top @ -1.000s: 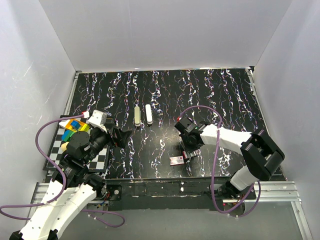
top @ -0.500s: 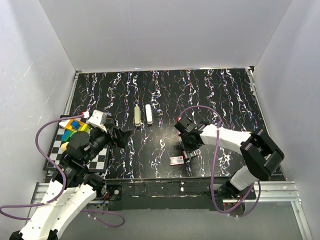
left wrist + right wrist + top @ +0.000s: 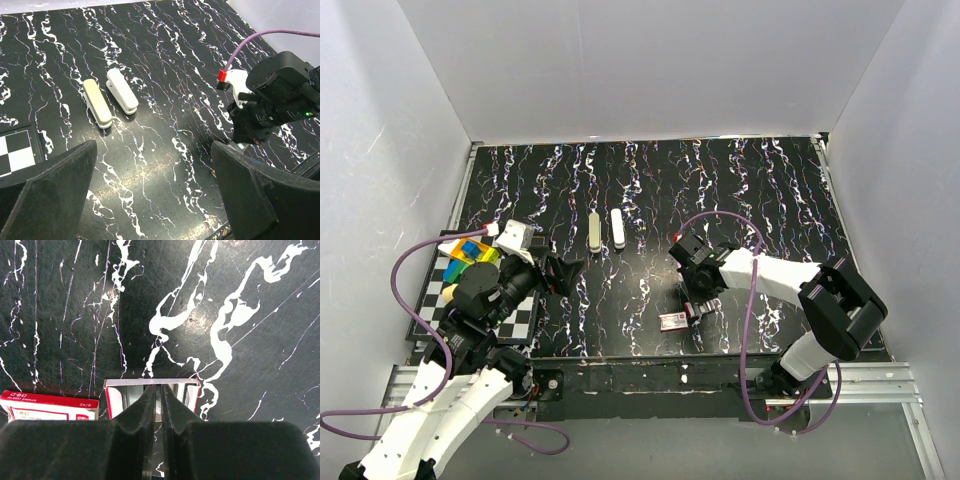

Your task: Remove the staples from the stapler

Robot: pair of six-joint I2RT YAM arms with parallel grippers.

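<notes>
Table (image 3: 650, 180): black, white-veined. Left gripper (image 3: 154, 150): fingers spread wide. Right gripper (image 3: 159, 388): fingers almost pressed together, tips in an open box tray (image 3: 150, 382); can't tell if they pinch anything. Beige stapler (image 3: 97, 103) and white stapler (image 3: 121, 90) side by side, mid-table. Staples (image 3: 125, 396): greyish, in tray.

The small red-and-white box (image 3: 47, 404) reads "24/8" and, faintly, "STAPLES"

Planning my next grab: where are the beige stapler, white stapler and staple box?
beige stapler (image 3: 97, 103), left wrist view, middle of its top.
white stapler (image 3: 122, 91), left wrist view, middle of its top.
staple box (image 3: 47, 407), right wrist view, printed face.
</notes>
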